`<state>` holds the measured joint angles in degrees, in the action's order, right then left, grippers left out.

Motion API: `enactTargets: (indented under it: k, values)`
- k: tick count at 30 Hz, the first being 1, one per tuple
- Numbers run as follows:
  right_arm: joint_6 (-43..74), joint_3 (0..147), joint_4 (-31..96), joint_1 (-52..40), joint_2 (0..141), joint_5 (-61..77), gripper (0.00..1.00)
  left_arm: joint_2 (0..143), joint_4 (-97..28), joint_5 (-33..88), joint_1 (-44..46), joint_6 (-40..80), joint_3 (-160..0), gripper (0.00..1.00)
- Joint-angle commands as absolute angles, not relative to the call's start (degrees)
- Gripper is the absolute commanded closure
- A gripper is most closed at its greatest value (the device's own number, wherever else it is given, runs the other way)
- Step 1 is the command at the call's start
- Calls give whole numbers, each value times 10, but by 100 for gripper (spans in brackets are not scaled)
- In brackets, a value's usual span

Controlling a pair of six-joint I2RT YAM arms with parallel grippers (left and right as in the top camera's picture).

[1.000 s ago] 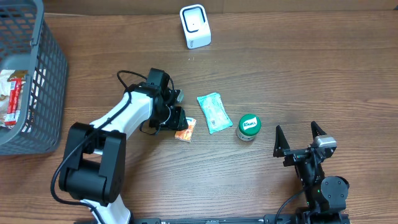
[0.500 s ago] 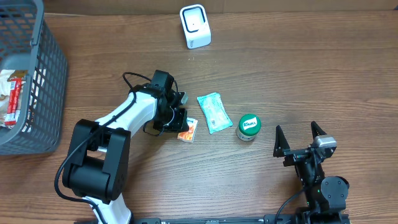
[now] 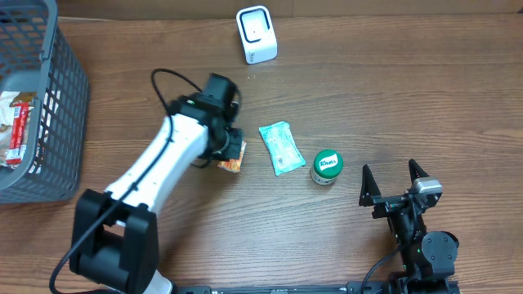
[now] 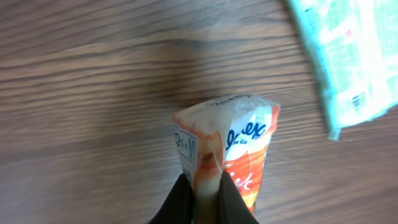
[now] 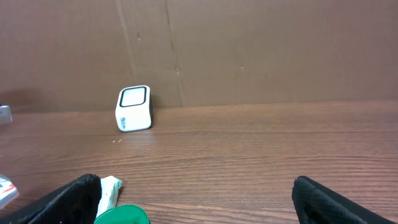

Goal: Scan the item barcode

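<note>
The left gripper (image 3: pixel 230 152) has closed over the last second and now pinches the orange-and-white plastic tissue packet (image 3: pixel 232 162) by one end, jaws clamped on the wrapper. The packet lay flat at 8 o'clock of the teal plastic pouch (image 3: pixel 282 147); it has since shifted towards 10 o'clock and hangs at the pouch's 9 o'clock, seemingly raised off the wooden counter (image 3: pixel 368 90). The left arm has straightened. The white box-shaped scanner (image 3: pixel 257 34) stays at 12 o'clock, and the right gripper (image 3: pixel 394 181) remains spread wide and empty at 4 o'clock
</note>
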<state>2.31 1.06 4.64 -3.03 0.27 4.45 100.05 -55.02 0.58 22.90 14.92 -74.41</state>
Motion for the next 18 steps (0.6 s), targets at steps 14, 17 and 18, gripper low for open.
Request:
enactTargets:
  k: [14, 17, 18]
  values:
    - [20, 4, 44, -30, 2, 40, 0, 1143, -553, -471, 477, 354, -748, 96]
    - [20, 4, 44, -30, 2, 40, 0, 1159, -537, -460, 484, 354, -748, 96]
    - [20, 4, 44, -30, 2, 40, 0, 1162, -534, -455, 486, 354, -748, 96]
